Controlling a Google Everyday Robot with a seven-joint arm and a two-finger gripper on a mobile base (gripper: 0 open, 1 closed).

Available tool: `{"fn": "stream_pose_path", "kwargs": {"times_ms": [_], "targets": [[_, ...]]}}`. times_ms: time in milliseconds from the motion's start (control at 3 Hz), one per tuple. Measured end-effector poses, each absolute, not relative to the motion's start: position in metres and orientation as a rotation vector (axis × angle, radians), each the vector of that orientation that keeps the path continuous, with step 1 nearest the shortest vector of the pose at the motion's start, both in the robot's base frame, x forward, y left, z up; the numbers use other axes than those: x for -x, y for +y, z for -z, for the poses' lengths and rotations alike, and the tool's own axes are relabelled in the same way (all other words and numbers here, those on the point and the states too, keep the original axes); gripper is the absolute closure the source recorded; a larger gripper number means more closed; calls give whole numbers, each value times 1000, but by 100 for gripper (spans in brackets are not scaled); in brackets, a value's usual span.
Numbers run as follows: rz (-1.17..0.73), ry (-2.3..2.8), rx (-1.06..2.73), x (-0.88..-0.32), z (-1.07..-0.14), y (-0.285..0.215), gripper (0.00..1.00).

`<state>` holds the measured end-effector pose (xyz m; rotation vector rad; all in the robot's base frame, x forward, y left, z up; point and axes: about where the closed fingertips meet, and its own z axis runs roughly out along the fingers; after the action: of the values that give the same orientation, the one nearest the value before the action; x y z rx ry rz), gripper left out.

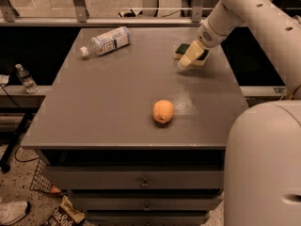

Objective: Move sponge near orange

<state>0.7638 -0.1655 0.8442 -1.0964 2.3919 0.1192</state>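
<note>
The sponge (pixel 182 49), dark green over pale yellow, lies on the grey table (pixel 117 88) at its far right. My gripper (pixel 190 57) reaches down from the upper right and sits right over the sponge, covering its middle. I cannot tell whether it touches or holds the sponge. The orange (pixel 163 111) sits on the table near the front, well apart from the sponge and toward the camera.
A clear plastic water bottle (pixel 106 41) lies on its side at the table's far left. The table's right edge is just beyond the sponge. A large white part of the robot (pixel 263 168) fills the lower right. A small bottle (pixel 26 78) stands on a ledge to the left.
</note>
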Motion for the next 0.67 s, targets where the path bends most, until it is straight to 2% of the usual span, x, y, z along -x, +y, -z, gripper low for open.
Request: {"fn": "stream_pose_path", "kwargs": {"times_ms": [333,667], "targets": [[-129,2400,1103,-770,-838,-161,24],[-133,2377,1109,-773,-845,-159,55]]}}
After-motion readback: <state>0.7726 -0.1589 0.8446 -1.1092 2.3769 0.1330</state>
